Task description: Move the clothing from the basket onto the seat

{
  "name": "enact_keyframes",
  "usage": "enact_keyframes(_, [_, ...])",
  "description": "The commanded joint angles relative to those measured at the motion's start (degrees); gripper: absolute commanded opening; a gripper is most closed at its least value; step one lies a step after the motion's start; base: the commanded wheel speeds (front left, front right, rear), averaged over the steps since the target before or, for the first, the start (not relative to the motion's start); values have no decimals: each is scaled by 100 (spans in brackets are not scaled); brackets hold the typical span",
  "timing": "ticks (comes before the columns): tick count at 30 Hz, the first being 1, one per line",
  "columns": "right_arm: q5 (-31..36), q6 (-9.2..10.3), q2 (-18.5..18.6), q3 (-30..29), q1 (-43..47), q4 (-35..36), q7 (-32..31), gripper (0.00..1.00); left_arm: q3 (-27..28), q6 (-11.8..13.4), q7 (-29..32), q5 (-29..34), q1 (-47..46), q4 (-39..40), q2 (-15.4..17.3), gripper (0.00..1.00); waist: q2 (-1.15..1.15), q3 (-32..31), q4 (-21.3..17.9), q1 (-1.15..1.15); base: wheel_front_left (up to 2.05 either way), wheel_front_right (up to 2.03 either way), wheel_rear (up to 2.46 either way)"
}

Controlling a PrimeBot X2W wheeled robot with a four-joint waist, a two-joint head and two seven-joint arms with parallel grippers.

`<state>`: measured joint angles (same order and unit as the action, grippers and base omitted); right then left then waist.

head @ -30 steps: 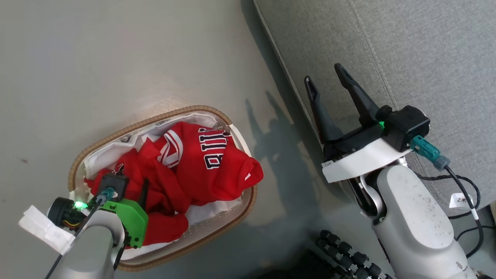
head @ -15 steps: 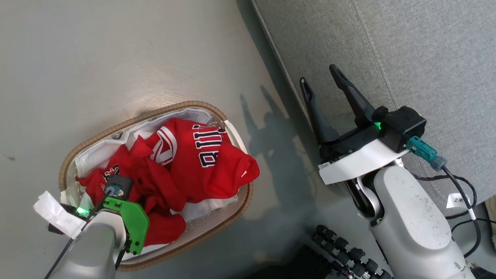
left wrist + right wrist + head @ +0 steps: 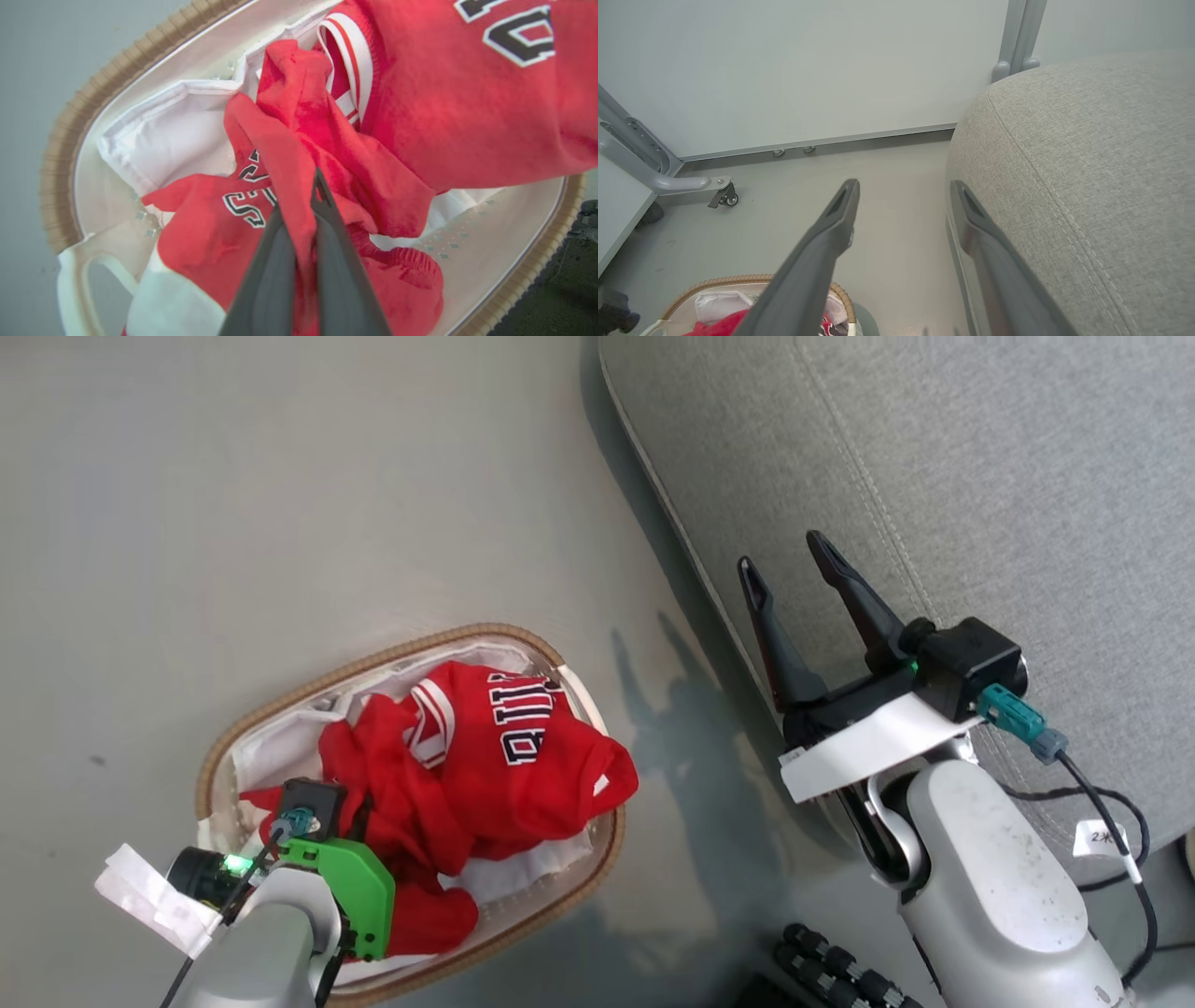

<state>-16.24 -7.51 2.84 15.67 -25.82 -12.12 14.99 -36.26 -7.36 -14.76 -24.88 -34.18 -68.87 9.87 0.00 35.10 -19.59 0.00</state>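
Note:
The oval basket (image 3: 373,658) with its tan woven rim (image 3: 93,93) sits on the floor at the lower left of the head view. Two red garments lie heaped in it over the white liner (image 3: 173,135). The lettered jersey (image 3: 532,765) with striped collar trim (image 3: 444,93) drapes over the right rim. My left gripper (image 3: 359,812) is down inside the basket, shut (image 3: 301,196) on a raised fold of red garment (image 3: 285,154). My right gripper (image 3: 782,553) hangs open and empty (image 3: 905,186) at the edge of the grey seat (image 3: 980,476), whose rounded corner (image 3: 1087,163) is right beside it.
Smooth grey floor (image 3: 280,476) surrounds the basket. Black rollers of my base (image 3: 840,971) and a tagged cable (image 3: 1092,840) lie at the lower right. In the right wrist view there is a pale wall, a grey post (image 3: 1017,37) and a frame on a caster (image 3: 724,196).
The head camera has shifted, so the whole picture moved. The red fabric at my left gripper is bunched up higher in the basket. The right gripper stays open.

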Motion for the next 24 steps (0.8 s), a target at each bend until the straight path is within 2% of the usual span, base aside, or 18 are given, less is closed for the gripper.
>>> enact_keyframes(1, [40,4,19,-42,133,-58,29,100,49,19,-39,-42,135,60,-44,0,0,-492,268,0,0,0,0])
enact_keyframes(11, [251,4,24,-328,689,-320,29,100,813,207,-47,211,1175,1844,-166,0,0,-1540,839,0,0,0,0])
enact_keyframes(24, [380,4,22,-519,1294,-500,28,100,1840,19,-49,799,1974,3618,-516,0,0,-2464,1428,0,0,0,0])
